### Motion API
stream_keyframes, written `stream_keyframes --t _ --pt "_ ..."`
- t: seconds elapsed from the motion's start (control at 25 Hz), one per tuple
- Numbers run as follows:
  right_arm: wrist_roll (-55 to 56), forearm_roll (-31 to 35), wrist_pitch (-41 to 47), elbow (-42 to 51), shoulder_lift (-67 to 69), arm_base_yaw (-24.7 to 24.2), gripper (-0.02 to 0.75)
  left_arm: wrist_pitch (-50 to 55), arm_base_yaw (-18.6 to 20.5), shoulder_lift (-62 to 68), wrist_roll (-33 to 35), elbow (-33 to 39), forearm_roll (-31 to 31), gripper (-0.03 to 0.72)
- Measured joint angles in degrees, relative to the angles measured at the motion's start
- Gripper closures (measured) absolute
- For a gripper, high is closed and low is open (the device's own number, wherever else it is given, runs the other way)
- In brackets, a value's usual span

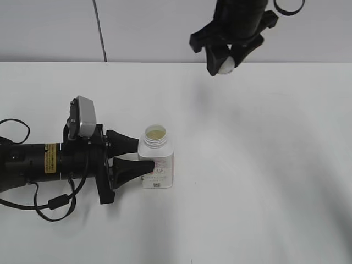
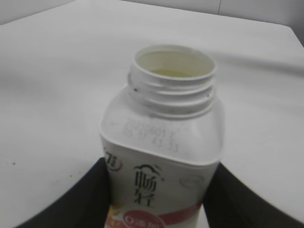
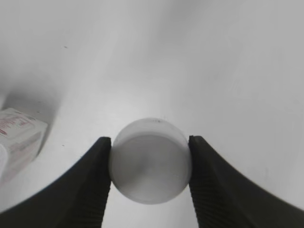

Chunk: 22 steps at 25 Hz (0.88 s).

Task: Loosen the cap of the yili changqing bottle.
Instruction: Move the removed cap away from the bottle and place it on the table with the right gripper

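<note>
You are looking at a plain white table [image 1: 264, 181] that fills most of the exterior view, matte and evenly lit, with only soft grey shadows drifting across its right half. Behind it you see a pale grey wall [image 1: 49, 27], meeting the table's far edge along a straight horizontal line. A thin dark vertical seam [image 1: 100, 30] splits that wall into panels left of centre. In the left wrist view you get the same white surface stretching back to a far edge, with a strip of grey wall beyond it. The light is diffuse, with no hard glare anywhere.
</note>
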Motion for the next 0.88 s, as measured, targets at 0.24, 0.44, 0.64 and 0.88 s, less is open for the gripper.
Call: stream_keyframes --t 0.24,0.44,0.64,0.88 --pt "0.35 0.0 -0.12 13.88 -5.75 -5.07 0.346 0.0 0.0 0.08 0.05 0.0 -1.84 0.322" --pt "0.46 3.55 -6.68 27.97 -11.24 -7.83 0.347 0.06 -0.78 0.08 0.17 0.0 -2.67 0.322" --pt "0.82 6.13 -14.66 41.35 -13.76 -8.58 0.347 0.36 -3.38 0.08 0.44 0.0 -4.01 0.322" --pt "0.88 12.35 -26.96 53.27 -14.21 -8.58 0.348 0.79 -7.18 0.1 0.44 0.0 -5.85 0.322"
